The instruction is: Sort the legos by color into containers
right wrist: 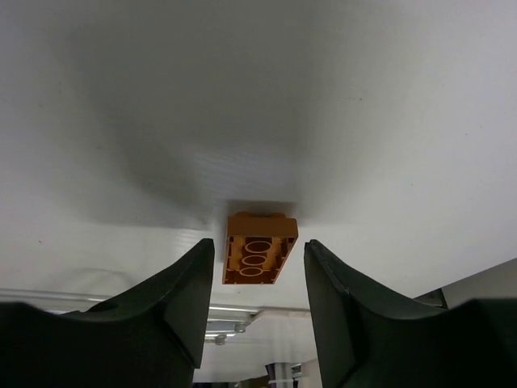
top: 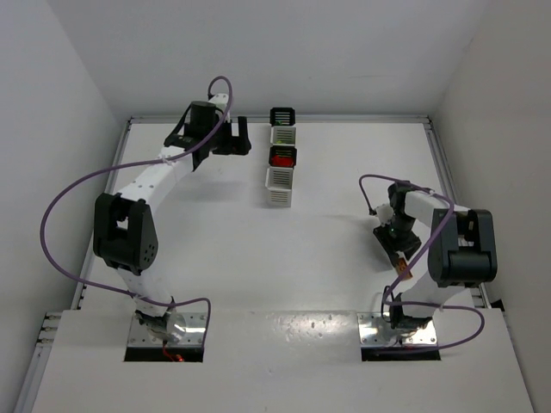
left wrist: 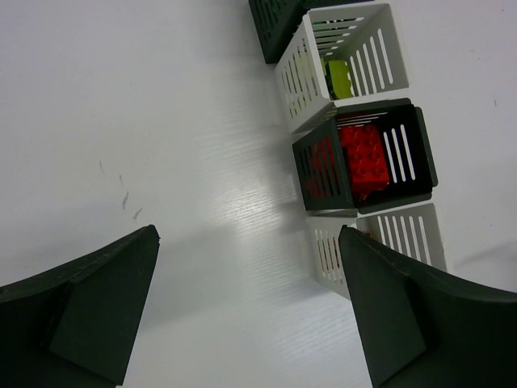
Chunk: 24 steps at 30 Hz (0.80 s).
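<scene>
One orange lego (right wrist: 258, 249) — between the right gripper (right wrist: 258, 242) fingers.

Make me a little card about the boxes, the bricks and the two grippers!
Bins: four small slatted plastic bins in a row, black and white alternating
Black bin: red plastic bricks inside
White bin beside it: yellow-green brick inside
Left gripper: open, empty, beside the row
Right gripper: open, straddling an orange plastic brick, not touching it
</scene>
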{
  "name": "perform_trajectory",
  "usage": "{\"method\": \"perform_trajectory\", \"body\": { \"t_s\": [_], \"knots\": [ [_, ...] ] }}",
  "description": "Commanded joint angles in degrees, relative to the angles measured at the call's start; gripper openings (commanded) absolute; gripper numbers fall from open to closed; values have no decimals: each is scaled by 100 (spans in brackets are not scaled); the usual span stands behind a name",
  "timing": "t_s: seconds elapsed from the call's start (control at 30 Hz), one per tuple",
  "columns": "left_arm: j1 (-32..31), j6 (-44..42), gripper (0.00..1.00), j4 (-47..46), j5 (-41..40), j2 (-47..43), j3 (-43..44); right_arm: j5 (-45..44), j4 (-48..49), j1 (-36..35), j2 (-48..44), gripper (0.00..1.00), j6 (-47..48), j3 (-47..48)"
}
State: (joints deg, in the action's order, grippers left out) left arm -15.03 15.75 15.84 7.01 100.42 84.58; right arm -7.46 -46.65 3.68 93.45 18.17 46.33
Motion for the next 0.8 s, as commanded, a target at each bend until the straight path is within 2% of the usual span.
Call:
{"method": "perform_trajectory", "body": {
  "t_s": [0.0, 0.27, 0.63, 0.77],
  "knots": [
    [-44, 86, 100, -125, -24, -23, 200, 8, 139, 36, 7, 48, 55, -62],
    [-96, 139, 100, -125, -24, 30, 305, 114, 315, 88, 112, 34, 55, -62],
    [-97, 139, 100, -125, -24, 30, 305, 281, 420, 89, 296, 33, 55, -115],
    [-150, 139, 100, -125, -76, 82, 305, 333, 368, 89, 349, 24, 107, -62]
  ]
}}
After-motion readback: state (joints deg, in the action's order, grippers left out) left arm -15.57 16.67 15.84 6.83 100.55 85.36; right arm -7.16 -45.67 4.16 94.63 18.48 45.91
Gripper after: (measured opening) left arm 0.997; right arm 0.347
